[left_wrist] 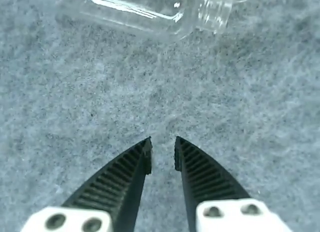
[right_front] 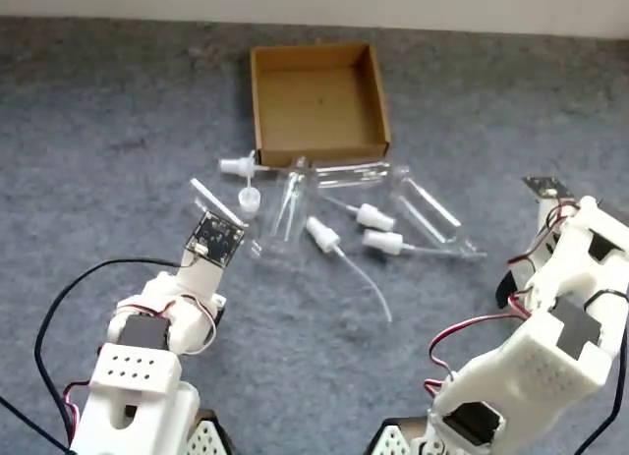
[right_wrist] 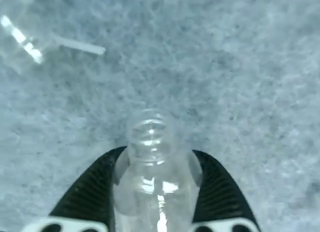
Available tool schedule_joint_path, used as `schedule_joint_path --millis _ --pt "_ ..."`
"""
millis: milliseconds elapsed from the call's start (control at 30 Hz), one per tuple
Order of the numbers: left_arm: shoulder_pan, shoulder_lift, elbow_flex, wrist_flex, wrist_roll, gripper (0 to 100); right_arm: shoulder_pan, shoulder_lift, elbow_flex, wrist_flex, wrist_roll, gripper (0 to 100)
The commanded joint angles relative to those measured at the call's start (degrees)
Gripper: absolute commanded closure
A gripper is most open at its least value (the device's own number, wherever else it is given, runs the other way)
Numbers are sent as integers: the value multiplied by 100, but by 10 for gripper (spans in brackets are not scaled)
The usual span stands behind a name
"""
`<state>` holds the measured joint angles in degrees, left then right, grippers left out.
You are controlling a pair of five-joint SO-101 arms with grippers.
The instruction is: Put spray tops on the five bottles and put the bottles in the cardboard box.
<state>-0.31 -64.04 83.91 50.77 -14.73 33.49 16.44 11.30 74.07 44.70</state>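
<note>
Right jaws pinching a clear plastic bottle (right_wrist: 152,177) by its body, bare threaded neck poking out past the tips, no top on it; it is held over the grey felt-covered table (right_front: 118,131) at the right side. Left jaws barely parted, slim gap, nothing between them, low over the table at near left; another clear bottle (left_wrist: 135,9) lies on its side just beyond them. Brown open cardboard box (right_front: 257,101) at far centre, nothing in it yet. Loose clear bottles (right_front: 287,204) and white spray tops with thin dip tubes (right_front: 322,236) lie scattered between box and arms, some touching. Judgement: bottles light, stiff, thin-walled, slick and round, so likely to roll or twist in the grip. Hold mid-body below the shoulder and keep the neck free for the top. Spray tops light too, tube bendy; best taken by the white head or collar, so the tube can be steered into the neck. None looks capped as far as I can tell, so task is near its start
</note>
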Motion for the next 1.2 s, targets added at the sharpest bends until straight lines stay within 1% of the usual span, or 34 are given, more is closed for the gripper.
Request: schedule_joint_path --millis 0,133,233,333,433,533,633,767,900,1000,1167 --pt "84 13 -84 -97 53 923 -48 -119 -664 488 -413 994" --pt "-48 13 -224 -97 79 923 -312 -127 -998 804 -756 994" --pt "-409 48 -655 -79 114 922 -558 -330 -1015 804 -976 994" --pt "-532 136 -1209 -62 360 921 -804 -875 -892 804 -1002 994" --pt "-532 558 -1842 -53 378 887 -910 -1666 -259 593 -976 994" --pt "-523 1341 -2571 -53 422 845 -1165 -2510 681 242 -958 994" --pt "-426 2105 -3292 -88 695 838 -1640 -3152 1543 -31 -967 994" --pt "-92 2932 -3978 -114 738 811 -2264 -3688 2325 119 -1011 994" --pt "286 3547 -4084 -651 747 800 -2466 -4040 2527 154 -1301 994" --pt "435 4040 -4066 -1240 738 804 -2475 -4163 2545 154 -1292 994" --pt "435 5042 -4084 -2558 738 805 -2475 -4189 2554 154 -1292 994"
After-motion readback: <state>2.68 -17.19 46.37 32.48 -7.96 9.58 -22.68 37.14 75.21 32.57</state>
